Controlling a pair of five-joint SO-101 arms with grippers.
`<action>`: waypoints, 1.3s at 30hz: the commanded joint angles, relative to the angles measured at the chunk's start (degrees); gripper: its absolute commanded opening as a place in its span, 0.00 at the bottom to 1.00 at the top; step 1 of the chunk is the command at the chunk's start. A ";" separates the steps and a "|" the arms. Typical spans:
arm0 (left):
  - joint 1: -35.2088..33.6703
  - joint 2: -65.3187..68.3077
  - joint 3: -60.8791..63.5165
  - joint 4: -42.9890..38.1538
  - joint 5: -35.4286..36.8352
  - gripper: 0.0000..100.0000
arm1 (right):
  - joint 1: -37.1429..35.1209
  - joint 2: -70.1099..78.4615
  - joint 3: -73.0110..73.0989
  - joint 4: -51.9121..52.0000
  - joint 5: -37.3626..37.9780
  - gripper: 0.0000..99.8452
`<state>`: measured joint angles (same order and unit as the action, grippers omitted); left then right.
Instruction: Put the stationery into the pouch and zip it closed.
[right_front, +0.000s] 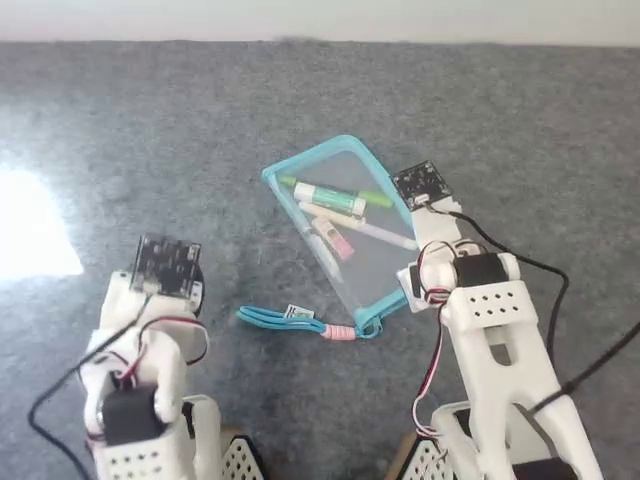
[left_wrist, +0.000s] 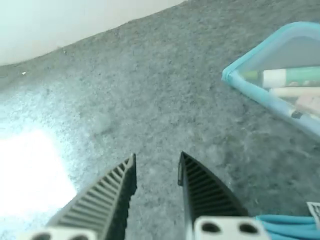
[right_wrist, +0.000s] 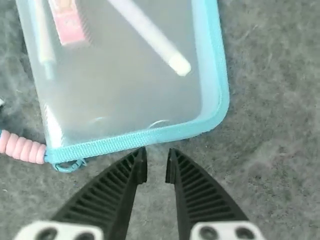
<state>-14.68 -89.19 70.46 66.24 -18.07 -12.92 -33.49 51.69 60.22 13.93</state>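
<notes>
The clear, teal-edged pouch (right_front: 368, 278) lies slantwise in the middle of the worktop (right_front: 150, 130), with a green-capped stick (right_front: 330, 198), a pink eraser (right_front: 335, 240) and a white pen (right_front: 385, 235) inside it. From its near corner a teal strap (right_front: 275, 320) with pink beads (right_front: 340, 333) trails toward 8 o'clock. The right claw (right_wrist: 156, 161) hangs just off the zip edge (right_wrist: 135, 140) at the pouch's 4 o'clock, slightly apart and gripping nothing. The left claw (left_wrist: 157, 167), apart and empty, sits at 8 o'clock over bare grey worktop, well apart from the pouch, with open room toward 10 o'clock.

Translucent frosted plastic pouch (right_front: 348, 230) with teal cloth edging, matt grey speckled carpet-like table (right_front: 200, 130), ribbed black jaws
</notes>
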 joint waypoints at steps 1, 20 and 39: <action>3.78 19.16 -13.23 -0.35 0.70 0.14 | -0.48 -0.04 1.32 -3.65 1.41 0.15; 4.75 -10.37 20.79 -6.86 5.10 0.13 | 0.04 -34.24 24.79 -3.56 2.99 0.23; 4.66 -14.33 25.98 -7.65 5.10 0.13 | 8.48 -55.25 40.44 -1.10 3.52 0.23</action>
<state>-9.85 -102.99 96.84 60.44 -13.41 -4.84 -86.33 91.87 59.16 16.75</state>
